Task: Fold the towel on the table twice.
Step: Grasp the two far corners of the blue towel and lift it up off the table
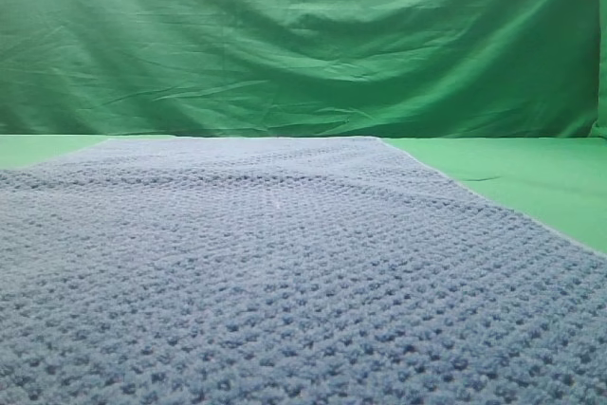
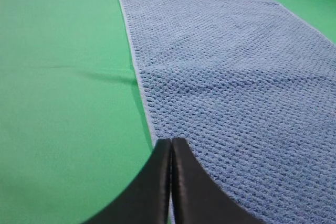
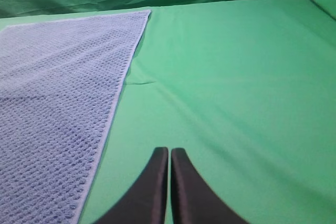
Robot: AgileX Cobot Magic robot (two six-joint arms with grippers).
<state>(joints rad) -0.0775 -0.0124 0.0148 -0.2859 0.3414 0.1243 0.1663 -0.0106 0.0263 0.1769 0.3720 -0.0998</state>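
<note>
The towel (image 1: 285,272) lies spread flat in a single layer on the green desk (image 1: 531,173), filling the lower frame of the high view. No fold is made; both remain. The left claw (image 2: 171,145) and right claw (image 3: 169,153) are pressed closed, empty.

We see a staged recording setup: a wrinkled green cloth backdrop (image 1: 303,45) hangs behind a plain green table (image 3: 236,87).
</note>
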